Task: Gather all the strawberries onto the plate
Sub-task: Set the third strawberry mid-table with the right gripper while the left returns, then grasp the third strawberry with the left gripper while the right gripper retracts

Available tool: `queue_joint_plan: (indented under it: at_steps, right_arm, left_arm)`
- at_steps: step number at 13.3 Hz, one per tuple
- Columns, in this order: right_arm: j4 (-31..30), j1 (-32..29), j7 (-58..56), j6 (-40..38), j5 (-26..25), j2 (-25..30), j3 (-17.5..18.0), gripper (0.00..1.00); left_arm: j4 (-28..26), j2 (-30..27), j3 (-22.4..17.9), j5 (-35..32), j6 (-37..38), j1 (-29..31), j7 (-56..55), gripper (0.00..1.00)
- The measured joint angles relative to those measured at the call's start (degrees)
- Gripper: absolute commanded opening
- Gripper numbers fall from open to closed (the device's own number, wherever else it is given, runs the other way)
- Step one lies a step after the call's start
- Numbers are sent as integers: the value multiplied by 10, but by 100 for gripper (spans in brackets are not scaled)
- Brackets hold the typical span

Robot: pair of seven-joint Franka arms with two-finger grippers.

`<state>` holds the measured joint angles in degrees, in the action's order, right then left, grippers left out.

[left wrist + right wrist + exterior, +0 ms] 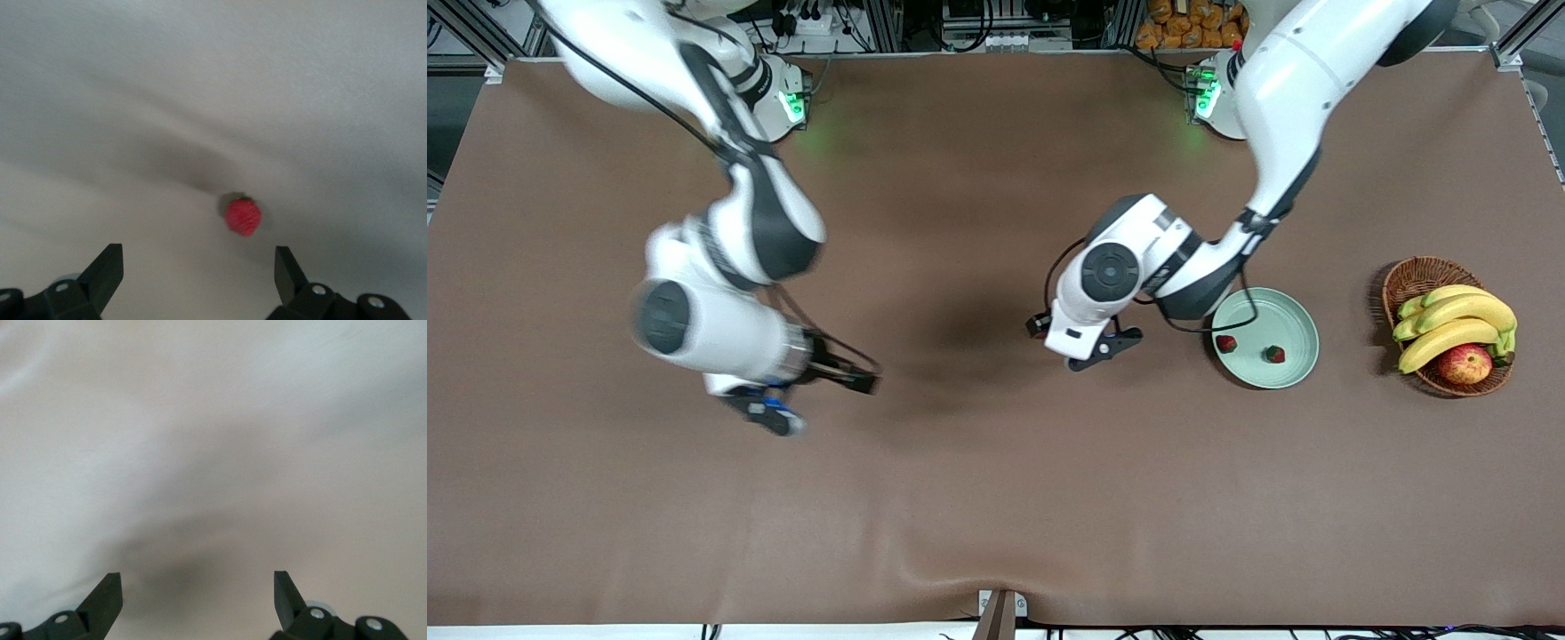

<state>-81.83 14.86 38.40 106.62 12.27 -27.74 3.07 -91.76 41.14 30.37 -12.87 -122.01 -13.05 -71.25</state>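
The pale mint-green plate (1294, 311) lies toward the left arm's end of the table. Two strawberries lie in it, one (1226, 343) by the rim and one (1275, 355) near the middle. A third strawberry (243, 217) lies on the brown cloth in the left wrist view, just ahead of my open, empty left gripper (198, 267). It is hidden in the front view. There my left gripper (1107, 347) hangs low over the cloth beside the plate. My right gripper (769, 411) is open and empty over bare cloth toward the right arm's end, and also shows in its own wrist view (198, 587).
A brown wicker basket (1414, 276) with bananas (1449, 324) and a red-yellow apple (1464, 364) stands beside the plate, at the left arm's end of the table. A fold in the cloth (925, 569) runs near the front edge.
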Motion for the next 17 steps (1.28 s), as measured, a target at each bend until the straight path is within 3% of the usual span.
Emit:
queue_joint_plan:
  at_steps: [2, 4, 7, 9, 12, 17]
  right_arm:
    - [-1, -39, -66, -75, -10, 42, 0, 100]
    - [-1, -80, -135, -128, -29, 72, 0, 100]
    - [-2, -128, -253, -168, -93, 108, 1, 100]
    - [-1, -153, -313, -183, -107, 130, 0, 100]
    - [-1, -189, -358, -202, -110, 155, -1, 100]
    - [-1, -203, -402, -212, -112, 170, -27, 100]
  left_arm:
    - [2, 15, -52, 0, -33, -59, -29, 100]
    - [3, 30, -82, 0, -63, -93, -45, 88]
    - [5, 41, -89, 0, -72, -99, -46, 62]
    - [5, 43, -89, 0, -73, -101, -46, 46]
    - [5, 45, -89, 0, -74, -102, -46, 2]
    - [17, 38, -93, 0, -73, -94, -46, 0]
